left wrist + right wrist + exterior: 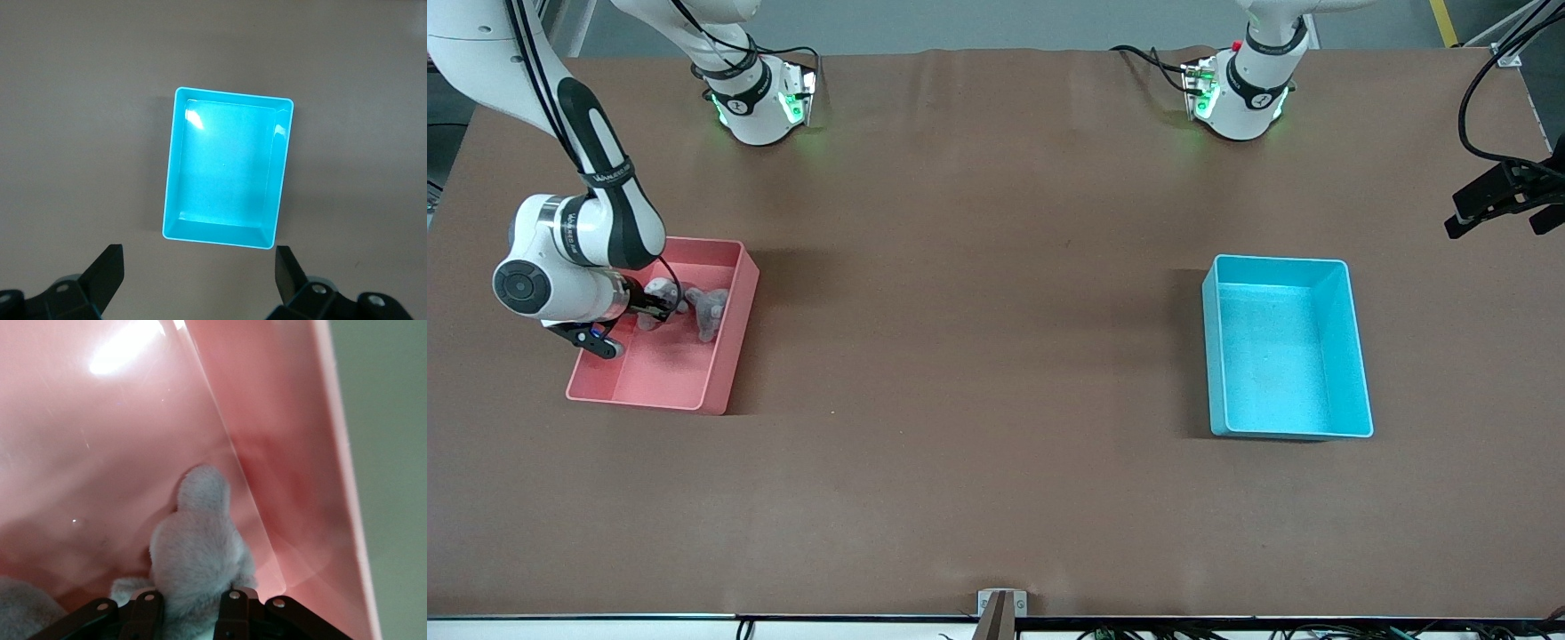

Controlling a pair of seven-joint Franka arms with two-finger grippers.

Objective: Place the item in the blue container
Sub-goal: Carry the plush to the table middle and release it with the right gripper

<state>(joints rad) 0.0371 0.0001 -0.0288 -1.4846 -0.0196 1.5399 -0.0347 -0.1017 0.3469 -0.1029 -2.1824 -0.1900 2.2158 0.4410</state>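
Currently the right gripper (660, 311) sits low in the pink bin (729, 356) at the table's nine o'clock, its fingers apparently clamped on the grey plush toy (197, 553), though the contact line is partly hidden. Lift straight up until the toy clears the wall, then carry it across. The blue container (1356, 356) stands empty at three o'clock. The left gripper (200, 277) waits above it, fingers spread.

The front view looks down from high across the table (996, 498), facing both arm bases. The left wrist view looks straight down from well above the blue container (227, 175). The right wrist view sits close inside the pink bin (293, 453); each bin also shows in the front view.
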